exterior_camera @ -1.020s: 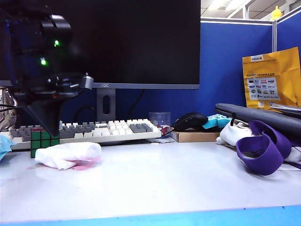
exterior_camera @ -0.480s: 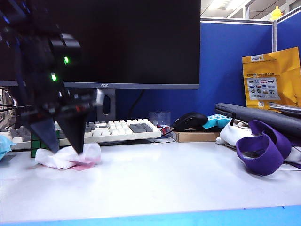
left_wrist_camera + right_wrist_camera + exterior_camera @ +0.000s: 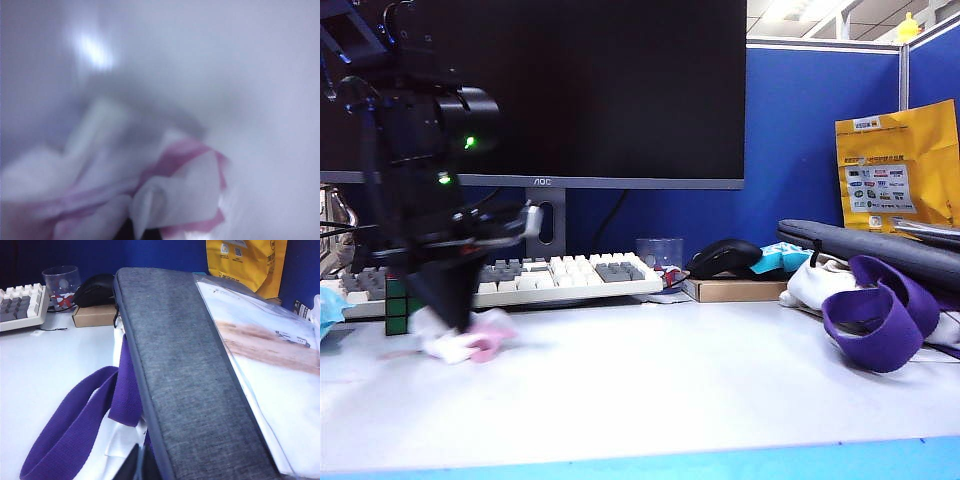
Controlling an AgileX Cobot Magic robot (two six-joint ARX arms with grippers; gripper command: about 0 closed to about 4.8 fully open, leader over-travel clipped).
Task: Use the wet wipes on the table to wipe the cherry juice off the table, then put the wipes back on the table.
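The wet wipes [image 3: 470, 342], white with pink stains, lie bunched on the table [image 3: 660, 380] at the left, in front of the keyboard. My left gripper [image 3: 450, 322] points down into them, its dark fingers together, shut on the bunch. The left wrist view is blurred: the crumpled, pink-edged wet wipes [image 3: 170, 190] fill its lower half, pinched at the left gripper [image 3: 128, 231]. A faint pink smear of cherry juice shows on the bare table, just left of the wipes. My right gripper [image 3: 141, 466] is shut, empty, low beside a grey sleeve [image 3: 185, 380]; it is out of the exterior view.
A keyboard [image 3: 550, 275] and a Rubik's cube [image 3: 398, 305] stand just behind the wipes, under a monitor [image 3: 600, 90]. A glass [image 3: 660, 252], a mouse [image 3: 723, 258] and a cardboard box [image 3: 735, 290] sit mid-back. A white bundle with a purple strap [image 3: 875, 315] lies at the right.
My left gripper came down onto the wipes with its fingers spread, then closed on them. The wipes, loosely bunched before, are now pinched together, in about the same place. The right arm kept still.
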